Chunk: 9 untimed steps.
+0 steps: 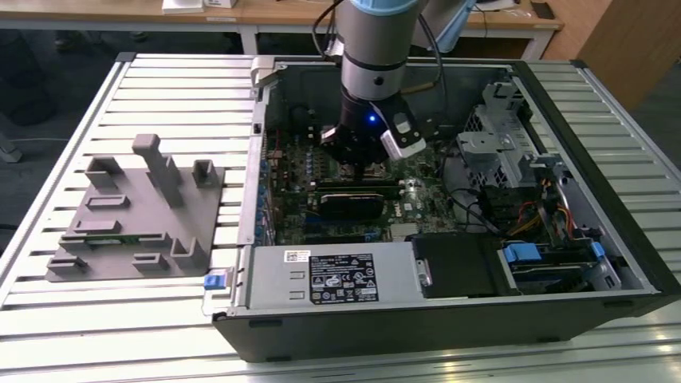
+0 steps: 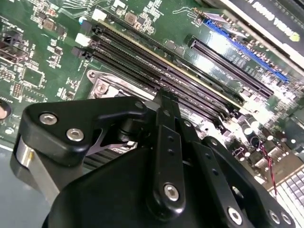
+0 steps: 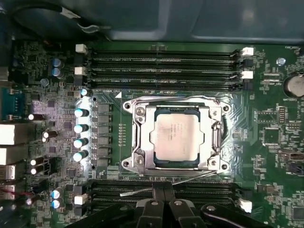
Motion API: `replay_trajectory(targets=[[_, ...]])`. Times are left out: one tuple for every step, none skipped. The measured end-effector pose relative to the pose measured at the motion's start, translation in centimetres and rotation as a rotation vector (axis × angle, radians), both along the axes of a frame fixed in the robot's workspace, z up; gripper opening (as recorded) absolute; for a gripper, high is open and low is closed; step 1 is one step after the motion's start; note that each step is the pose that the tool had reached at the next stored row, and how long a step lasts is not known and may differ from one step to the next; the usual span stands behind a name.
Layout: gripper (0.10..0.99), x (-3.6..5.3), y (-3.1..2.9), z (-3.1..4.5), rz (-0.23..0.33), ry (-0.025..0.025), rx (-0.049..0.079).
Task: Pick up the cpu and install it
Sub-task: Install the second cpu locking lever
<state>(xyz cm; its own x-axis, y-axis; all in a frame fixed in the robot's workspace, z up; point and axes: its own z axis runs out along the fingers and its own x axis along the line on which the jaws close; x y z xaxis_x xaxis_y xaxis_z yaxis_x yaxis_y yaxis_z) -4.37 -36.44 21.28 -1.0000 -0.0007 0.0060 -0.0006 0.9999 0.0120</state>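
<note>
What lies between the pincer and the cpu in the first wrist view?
A thin metal lever and the socket frame edge lie between the pincer and the cpu, which sits in the socket.

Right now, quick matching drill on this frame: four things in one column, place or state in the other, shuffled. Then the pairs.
Things:
1. cpu
2. gripper
3. grey fixture block
4. grey metal box

Places or states:
A. on the slatted table, outside the case, at the exterior view's left
B. seated in the socket frame, silver top showing
C. inside the case along its near edge, labelled top
D. inside the case, above the motherboard

Pairs: 1-B, 2-D, 3-A, 4-C
</note>
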Motion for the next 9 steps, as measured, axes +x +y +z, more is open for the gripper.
replay_trajectory(targets=[[0.106,-0.05,0.0,-0.13,0.0,0.0001,0.001],[0.106,-0.11,-0.01,-0.18,0.0,0.0002,0.004],[0.106,-0.14,-0.04,-0.21,0.0,0.0001,0.013],[0.106,-0.15,-0.09,-0.23,0.0,0.0,0.026],[0.106,-0.15,-0.14,-0.24,0.0,0.0001,0.04],[0.106,-0.17,-0.2,-0.24,0.0,0.0001,0.053],[0.106,-0.2,-0.28,-0.25,0.0,0.0001,0.063],[0.106,-0.26,-0.38,-0.25,0.0,0.0,0.069],[0.106,-0.33,-0.47,-0.25,0.0,0.0,0.074]])
